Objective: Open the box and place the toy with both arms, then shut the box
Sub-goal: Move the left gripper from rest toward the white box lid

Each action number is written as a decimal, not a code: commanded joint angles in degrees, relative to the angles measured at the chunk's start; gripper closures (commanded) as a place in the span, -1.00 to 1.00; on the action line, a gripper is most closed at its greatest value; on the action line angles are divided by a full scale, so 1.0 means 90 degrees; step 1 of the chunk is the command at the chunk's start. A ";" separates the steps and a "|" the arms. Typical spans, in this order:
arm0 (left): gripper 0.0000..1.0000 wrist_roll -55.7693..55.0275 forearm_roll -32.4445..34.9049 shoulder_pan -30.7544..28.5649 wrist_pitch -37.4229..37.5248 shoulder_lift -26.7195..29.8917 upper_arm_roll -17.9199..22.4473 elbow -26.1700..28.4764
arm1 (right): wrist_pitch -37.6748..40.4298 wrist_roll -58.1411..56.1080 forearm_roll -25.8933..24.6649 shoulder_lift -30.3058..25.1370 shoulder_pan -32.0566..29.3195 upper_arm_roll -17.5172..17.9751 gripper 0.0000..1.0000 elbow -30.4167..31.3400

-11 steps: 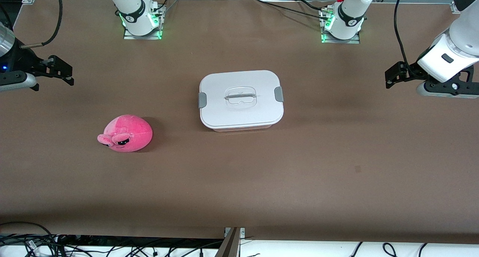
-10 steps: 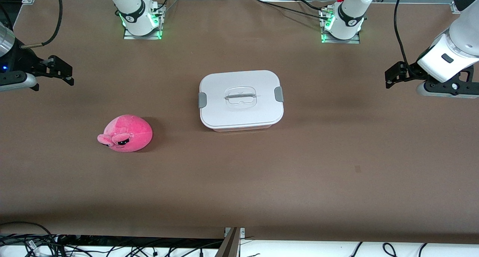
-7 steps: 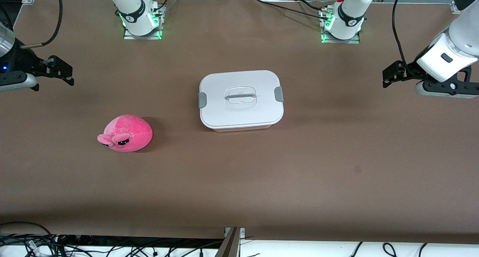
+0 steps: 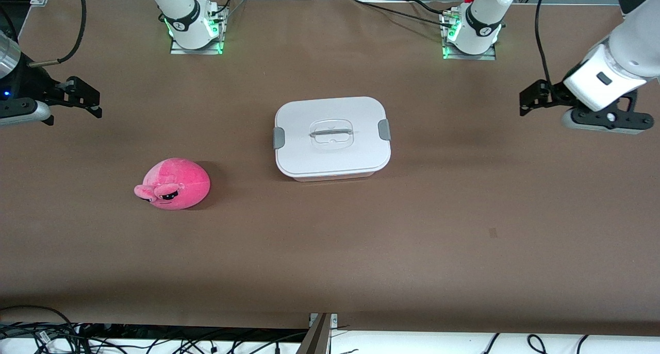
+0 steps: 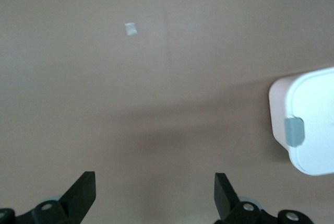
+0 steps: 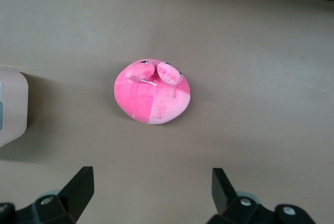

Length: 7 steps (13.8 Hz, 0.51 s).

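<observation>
The box [image 4: 332,137] sits in the middle of the table with its white lid on, grey clips at both ends and a clear recessed handle on top. One end of it shows in the left wrist view [image 5: 308,125]. The hot-pink plush toy [image 4: 172,184] lies toward the right arm's end, nearer the front camera than the box, and shows in the right wrist view [image 6: 152,91]. My left gripper [image 4: 533,99] is open and empty, up over the table at the left arm's end. My right gripper [image 4: 85,99] is open and empty over the right arm's end.
The brown table [image 4: 464,230] carries a small pale mark [image 4: 493,233] toward the left arm's end. The arm bases [image 4: 193,29] [image 4: 472,34] stand along the table's edge farthest from the front camera. Cables [image 4: 51,333] lie below the near edge.
My left gripper has moved a little toward the box and slightly up in the front view. The right arm, the box and the toy have not moved.
</observation>
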<state>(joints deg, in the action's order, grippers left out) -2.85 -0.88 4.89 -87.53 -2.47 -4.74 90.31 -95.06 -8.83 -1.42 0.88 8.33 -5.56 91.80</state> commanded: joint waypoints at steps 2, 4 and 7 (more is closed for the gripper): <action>-1.00 0.0101 -0.0136 0.0432 0.0320 -0.0213 -0.0574 -0.0181 | 0.0065 0.0082 -0.0076 0.0088 -0.0017 0.0022 -1.00 -0.0190; -1.00 0.0237 -0.0136 0.0715 0.0321 -0.0349 -0.1091 -0.0191 | 0.0084 0.0082 -0.0037 0.0088 -0.0017 0.0022 -1.00 -0.0190; -1.00 0.0453 -0.0068 0.1475 -0.0028 -0.0944 -0.1640 -0.0230 | 0.0074 0.0082 -0.0067 0.0088 -0.0007 0.0022 -1.00 -0.0190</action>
<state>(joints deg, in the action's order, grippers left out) -1.26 -1.28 13.96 -86.38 -6.62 -18.02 90.35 -95.11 -8.83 -1.42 0.92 8.34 -5.55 91.74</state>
